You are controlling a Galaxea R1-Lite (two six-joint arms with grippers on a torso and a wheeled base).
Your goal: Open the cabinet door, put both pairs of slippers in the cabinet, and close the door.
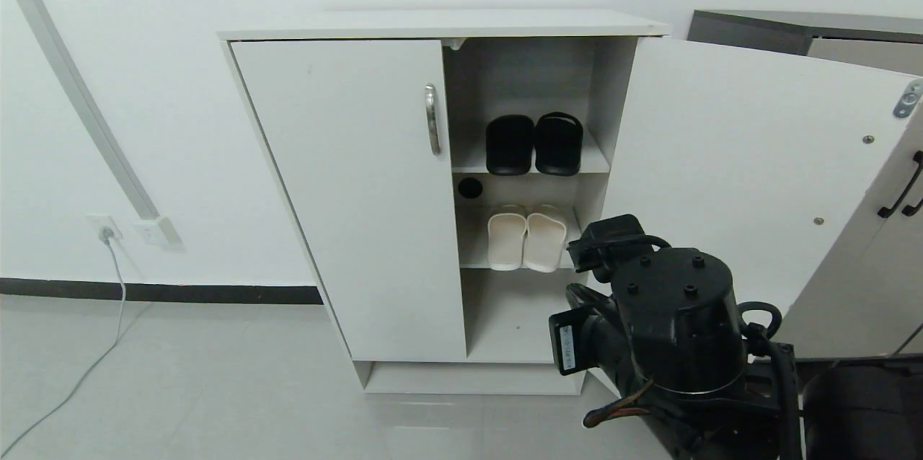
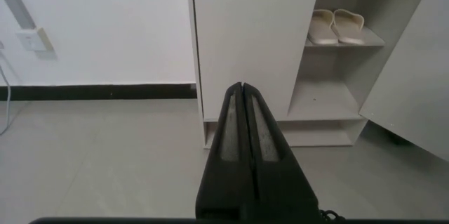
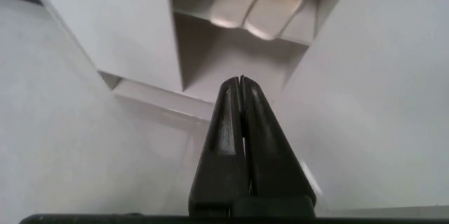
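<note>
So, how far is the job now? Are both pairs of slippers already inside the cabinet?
Done: the right door of the cabinet stands open, and inside it the black slippers rest on the level above the white slippers. In hand: nothing; the left gripper and the right gripper are shut and empty. Left: closing the right door.

Cabinet (image 1: 440,21) against wall (image 1: 144,85): left door (image 1: 346,193) shut, right door (image 1: 735,157) swung open rightward. Inside: slipper pair (image 1: 533,144) on upper shelf (image 1: 593,161); second pair (image 1: 526,240) on shelf below (image 1: 472,254).
</note>
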